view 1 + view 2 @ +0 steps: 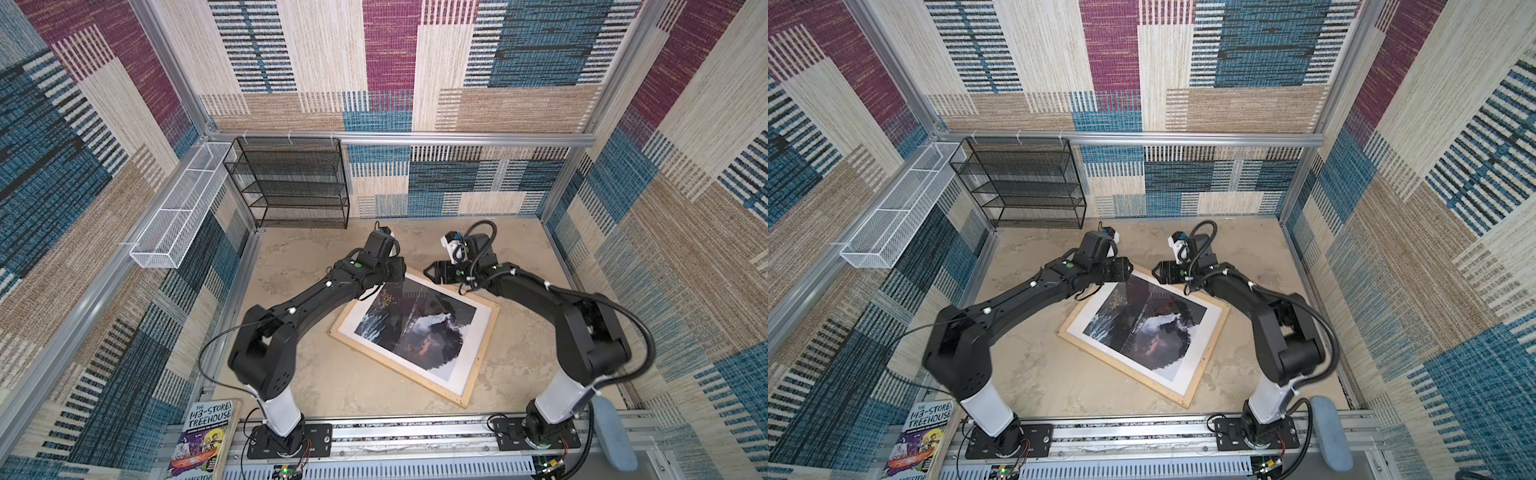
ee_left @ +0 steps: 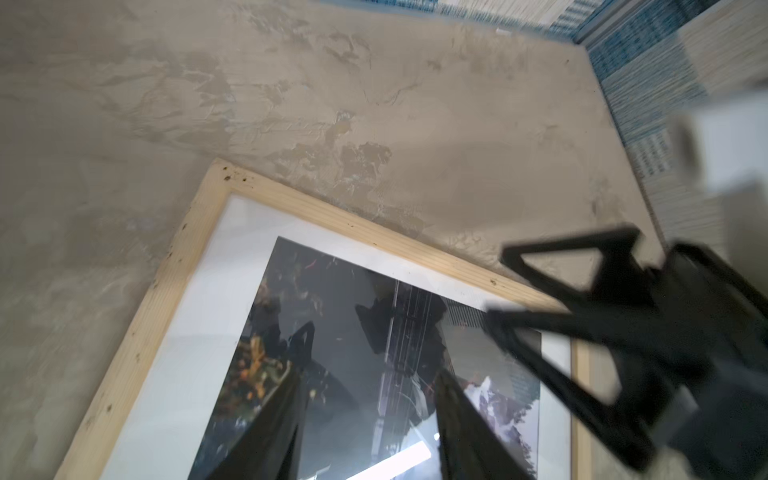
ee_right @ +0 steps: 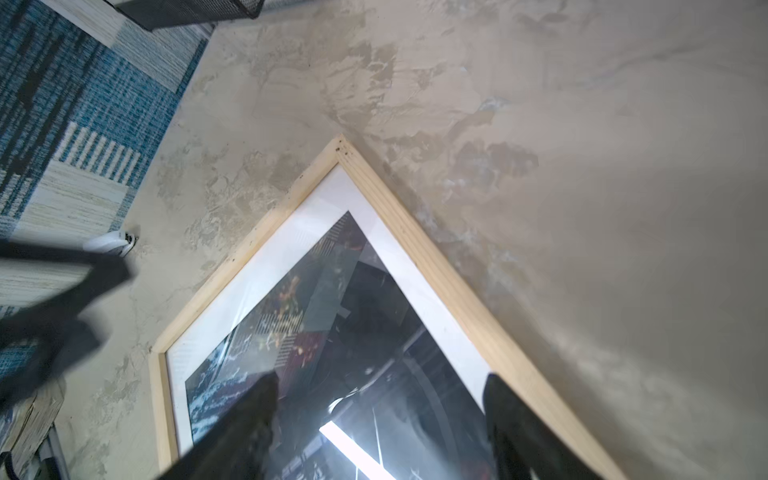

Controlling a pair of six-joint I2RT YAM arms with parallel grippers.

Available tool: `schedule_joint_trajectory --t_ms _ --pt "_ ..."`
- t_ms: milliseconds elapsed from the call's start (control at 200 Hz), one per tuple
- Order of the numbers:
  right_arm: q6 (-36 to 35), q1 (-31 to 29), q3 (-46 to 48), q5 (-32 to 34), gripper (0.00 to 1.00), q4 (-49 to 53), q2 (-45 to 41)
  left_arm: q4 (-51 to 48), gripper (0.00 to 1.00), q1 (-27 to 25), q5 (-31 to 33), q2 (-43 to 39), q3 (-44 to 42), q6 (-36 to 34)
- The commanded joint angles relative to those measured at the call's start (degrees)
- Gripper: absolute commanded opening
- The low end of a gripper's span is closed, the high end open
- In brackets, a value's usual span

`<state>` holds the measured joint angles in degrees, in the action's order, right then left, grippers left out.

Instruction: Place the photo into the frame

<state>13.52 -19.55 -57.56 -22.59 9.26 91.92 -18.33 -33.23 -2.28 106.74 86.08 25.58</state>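
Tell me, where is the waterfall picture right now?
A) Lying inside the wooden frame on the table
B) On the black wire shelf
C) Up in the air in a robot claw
A: in both top views the picture lies flat inside the frame, which rests on the table.

Surface: mottled beige plaster-like surface (image 2: 374, 104), carrying the frame.
Frame: rectangular picture frame of thin pale wood strips (image 2: 174, 266), lying flat, one corner in full sight.
Photo: glossy print of dark cliffs with a white border (image 2: 353, 291), lying inside the frame, border against the wood; a bright streak of light reflects off it.
Left claw (image 2: 370, 382): two dark fingers (image 2: 266, 428) spread apart above the photo, nothing between them.
Right claw (image 2: 498, 286): black, blurred, jaws apart over a strip of the frame, gripping nothing.
Wall: blue-and-cream woven panel (image 2: 648, 62) bordering the surface.
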Motion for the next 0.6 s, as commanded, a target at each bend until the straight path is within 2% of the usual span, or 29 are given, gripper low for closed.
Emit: schedule_joint_trajectory --t_ms 0,140,195,300,416,596 --pt "3.0 -2.1 10.2 1.5 0.75 -2.0 -10.2 -6.5 0.52 1.0 -5.7 11.1 14.0 -7.1" --pt "6.0 -8.5 20.3 -0.1 0.63 -0.4 -21.8 -11.6 0.50 1.8 -9.3 27.1 33.7 -9.7" --pt "7.7 -12.0 23.4 0.1 0.53 -0.3 -24.4 -12.9 0.50 1.9 -10.9 32.2 40.0 -10.2" --pt "10.2 -20.8 28.2 0.5 0.46 -1.5 -26.9 -16.6 0.51 2.0 -12.5 40.8 51.8 -10.6" --pt "12.0 -30.8 30.2 2.7 0.43 -2.7 -25.5 -17.9 0.51 2.1 -13.1 46.2 58.9 -10.6" --pt "13.9 -38.3 31.0 3.6 0.32 -5.5 -20.9 -17.4 0.52 2.3 -12.0 48.5 59.8 -11.6"
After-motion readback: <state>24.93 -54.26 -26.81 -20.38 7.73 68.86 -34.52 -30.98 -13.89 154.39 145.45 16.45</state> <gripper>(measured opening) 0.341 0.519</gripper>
